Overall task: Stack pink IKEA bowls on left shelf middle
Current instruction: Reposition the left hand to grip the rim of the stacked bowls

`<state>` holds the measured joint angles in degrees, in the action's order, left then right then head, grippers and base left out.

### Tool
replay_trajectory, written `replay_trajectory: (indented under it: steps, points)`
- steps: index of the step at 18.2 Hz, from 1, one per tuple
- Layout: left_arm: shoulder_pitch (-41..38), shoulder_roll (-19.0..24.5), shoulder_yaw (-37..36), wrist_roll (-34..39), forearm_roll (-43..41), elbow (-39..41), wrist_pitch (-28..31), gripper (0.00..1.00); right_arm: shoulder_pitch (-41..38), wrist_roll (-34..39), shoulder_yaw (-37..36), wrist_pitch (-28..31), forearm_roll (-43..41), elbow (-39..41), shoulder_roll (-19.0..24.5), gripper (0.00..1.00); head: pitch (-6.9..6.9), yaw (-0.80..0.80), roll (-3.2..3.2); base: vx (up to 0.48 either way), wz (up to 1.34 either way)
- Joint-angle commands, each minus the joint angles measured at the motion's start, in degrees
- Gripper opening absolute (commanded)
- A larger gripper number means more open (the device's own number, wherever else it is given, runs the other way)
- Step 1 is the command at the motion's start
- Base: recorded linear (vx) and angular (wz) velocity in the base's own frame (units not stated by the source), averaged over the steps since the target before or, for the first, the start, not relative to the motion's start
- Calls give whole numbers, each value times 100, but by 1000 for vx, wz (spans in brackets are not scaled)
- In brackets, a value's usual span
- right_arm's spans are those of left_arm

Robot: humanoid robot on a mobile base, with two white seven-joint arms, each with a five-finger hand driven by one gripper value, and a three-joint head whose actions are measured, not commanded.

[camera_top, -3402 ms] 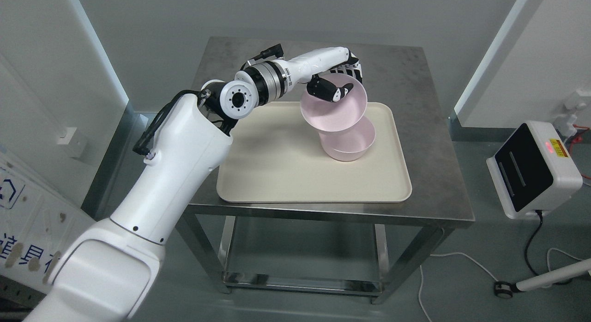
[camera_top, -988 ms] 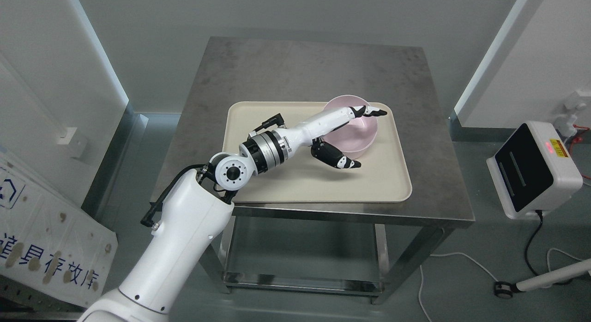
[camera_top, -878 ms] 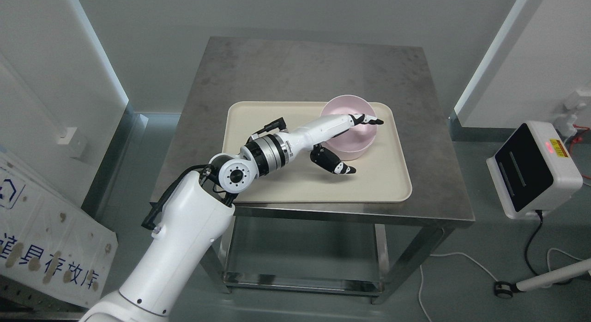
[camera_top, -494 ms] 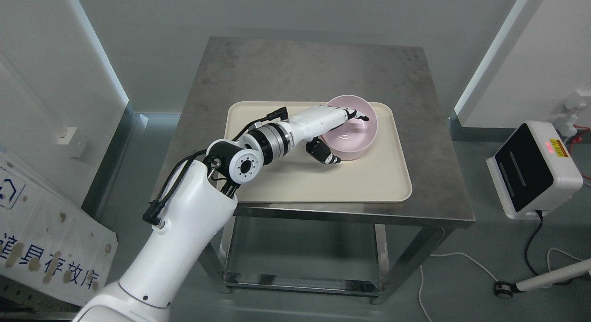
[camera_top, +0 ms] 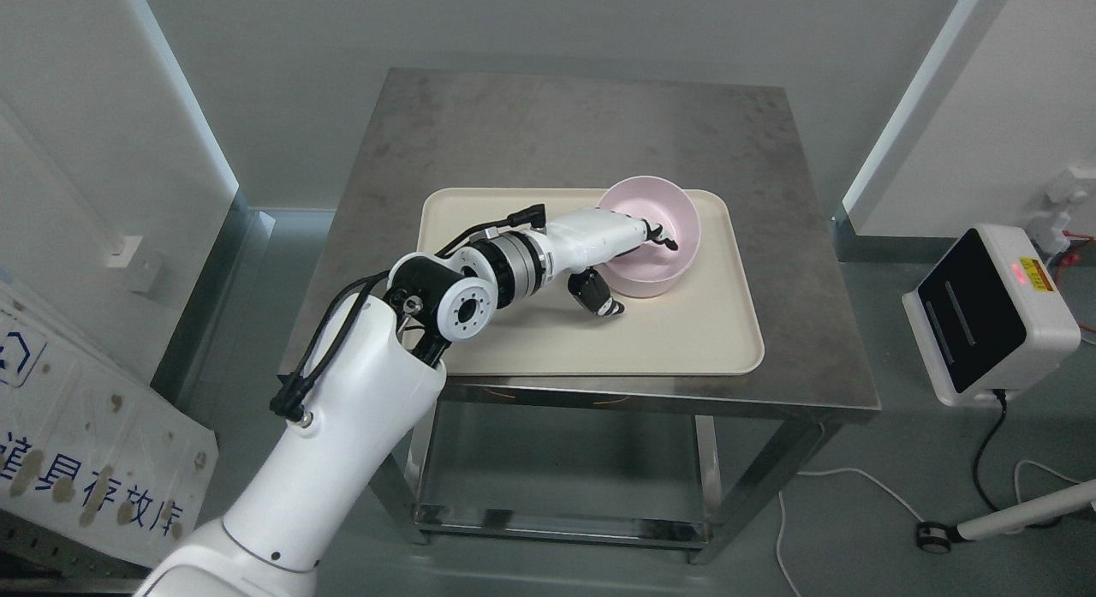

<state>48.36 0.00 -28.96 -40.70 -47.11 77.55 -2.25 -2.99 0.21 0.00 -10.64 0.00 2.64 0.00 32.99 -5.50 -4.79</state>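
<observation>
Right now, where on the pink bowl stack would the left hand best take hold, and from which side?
Probably the near-left rim of the pink bowl stack, approached from the left along the tray. The stack sits upright and open-topped, so its thin wall suits a pinch with fingers inside and thumb outside. The left hand is already placed that way at that edge; whether it grips yet is unclear.

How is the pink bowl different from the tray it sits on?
The pink bowl is round and deep; the tray is rectangular and shallow. The bowl is pink, the tray cream. The left hand reaches over the bowl's rim, while the tray lies untouched. Both look smooth and plain.
</observation>
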Motion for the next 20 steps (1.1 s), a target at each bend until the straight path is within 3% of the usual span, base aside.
replay_trajectory:
  steps: [1,9,14,18,20]
  points:
    - [15,100,-197,9,-422,93,5,70,0,-3,-53,1,44,0,-100,100,0,0,0,0,0]
    - [33,100,-215,89,-563,-38,-83,50,0,-3,-53,1,44,0,-100,100,0,0,0,0,0]
    - [33,100,-233,202,-800,-250,-434,40,0,6,-53,1,44,0,-100,100,0,0,0,0,0]
    - [24,100,13,221,-792,-250,-873,15,0,-3,-53,1,44,0,-100,100,0,0,0,0,0]
    - [24,100,188,220,-800,-250,-1014,8,0,-3,-53,1,44,0,-100,100,0,0,0,0,0]
